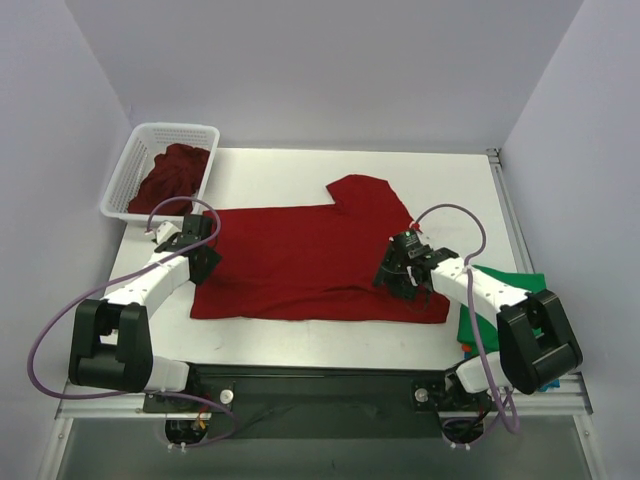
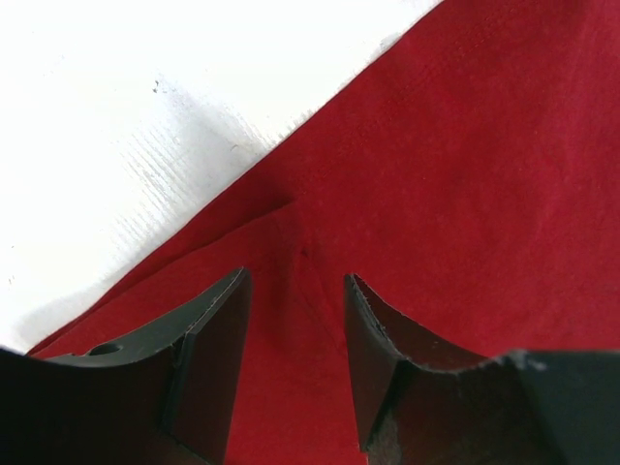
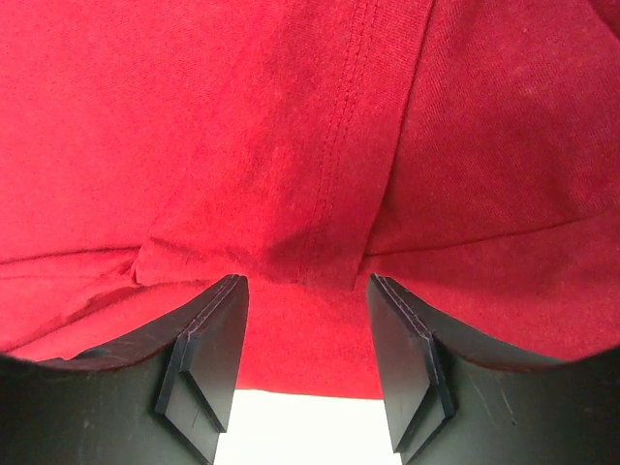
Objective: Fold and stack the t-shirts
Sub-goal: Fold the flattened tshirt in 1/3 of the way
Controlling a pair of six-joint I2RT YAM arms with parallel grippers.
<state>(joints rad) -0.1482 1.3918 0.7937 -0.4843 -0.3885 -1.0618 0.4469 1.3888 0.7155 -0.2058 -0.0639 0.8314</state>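
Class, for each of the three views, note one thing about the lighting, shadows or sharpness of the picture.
Top external: soft, even light, only faint shadows on the white table, everything sharp. Left wrist: the table is bright, nearly washed out, and a grey shadow runs along the edge of the red t-shirt. Right wrist: the cloth's weave and seam are crisp, the right gripper dark and underlit.

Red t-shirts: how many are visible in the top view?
2. A spread t-shirt lies on the table; a crumpled heap fills the white basket, and may hide more.
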